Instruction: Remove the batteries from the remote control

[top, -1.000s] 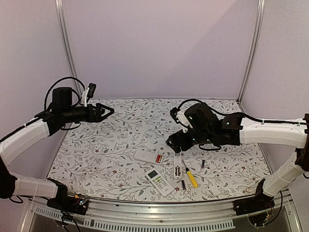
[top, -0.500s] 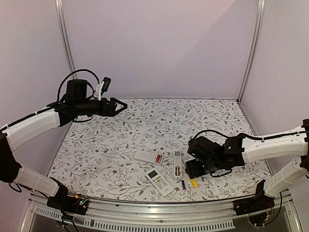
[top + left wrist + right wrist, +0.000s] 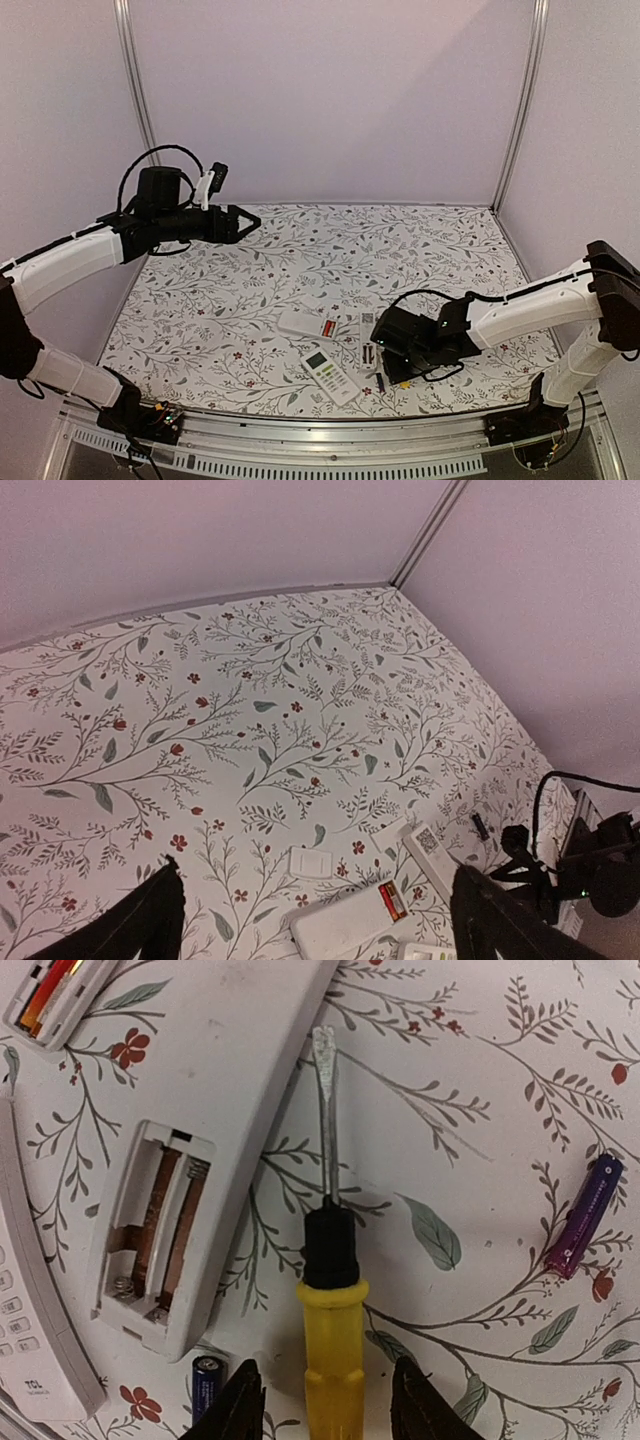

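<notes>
**A:** What is lying closest to the arms' bases?

**B:** The right claw (image 3: 328, 1368) is reaching down near the front edge of the white floral-patterned tabletop (image 3: 250, 290). Its two black fingers (image 3: 240, 1405) are standing on either side of the yellow plastic handle of a flat-blade screwdriver (image 3: 332, 1320). A narrow gap is showing on each side, so the claw is sitting open around the handle rather than pinching it.

**A:** And the batteries?

**B:** A short dark blue battery (image 3: 207, 1378) is lying on the tabletop just beside that handle. It is by the near end of a long white plastic remote (image 3: 240, 1090) whose uncovered battery bay (image 3: 155, 1230) is showing its springs. A white remote with a small display (image 3: 330, 376) is lying alongside, also near the front edge. A slim purple battery (image 3: 583, 1217) is lying by itself on the other side of the screwdriver, apart from its metal shaft.

**A:** Anything a little farther out?

**B:** A red-and-orange battery (image 3: 329, 327) is sitting in the uncovered bay of a second plain white remote (image 3: 300, 322). A small white square piece (image 3: 310, 862) is lying just beside it.

**A:** Where is the other arm?

**B:** The left claw (image 3: 245, 222) is hovering high above the far left part of the tabletop, its fingers spread wide with nothing between them.
</notes>
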`<act>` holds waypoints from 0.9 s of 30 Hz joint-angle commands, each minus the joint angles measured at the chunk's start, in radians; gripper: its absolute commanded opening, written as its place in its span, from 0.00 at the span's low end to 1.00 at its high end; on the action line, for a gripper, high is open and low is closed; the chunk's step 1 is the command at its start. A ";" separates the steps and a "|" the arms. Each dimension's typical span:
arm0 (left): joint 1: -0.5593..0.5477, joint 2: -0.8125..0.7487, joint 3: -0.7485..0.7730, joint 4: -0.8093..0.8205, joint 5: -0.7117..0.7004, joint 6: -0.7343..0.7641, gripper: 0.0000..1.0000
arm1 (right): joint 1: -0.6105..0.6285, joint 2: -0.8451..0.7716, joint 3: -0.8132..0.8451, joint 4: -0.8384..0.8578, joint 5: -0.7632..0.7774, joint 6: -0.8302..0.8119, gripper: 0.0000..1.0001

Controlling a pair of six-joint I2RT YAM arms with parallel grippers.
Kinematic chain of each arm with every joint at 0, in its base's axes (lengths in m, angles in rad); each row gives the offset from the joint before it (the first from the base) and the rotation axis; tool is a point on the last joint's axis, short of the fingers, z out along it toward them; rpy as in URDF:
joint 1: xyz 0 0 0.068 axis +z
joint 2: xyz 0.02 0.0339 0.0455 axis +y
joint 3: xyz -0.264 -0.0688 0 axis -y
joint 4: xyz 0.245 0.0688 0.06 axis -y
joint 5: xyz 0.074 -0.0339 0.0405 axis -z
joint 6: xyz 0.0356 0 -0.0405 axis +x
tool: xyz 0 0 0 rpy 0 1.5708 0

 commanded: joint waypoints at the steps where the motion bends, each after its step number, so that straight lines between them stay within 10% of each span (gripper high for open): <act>1: -0.017 0.000 -0.004 -0.009 0.004 0.008 0.92 | 0.010 0.043 -0.007 0.008 0.009 0.030 0.40; 12: -0.030 0.009 -0.001 -0.003 0.045 -0.002 0.92 | 0.014 0.037 0.005 -0.013 0.047 0.100 0.04; 27: -0.090 -0.017 -0.013 0.054 0.215 -0.003 0.91 | 0.005 -0.213 0.189 0.010 0.174 -0.170 0.00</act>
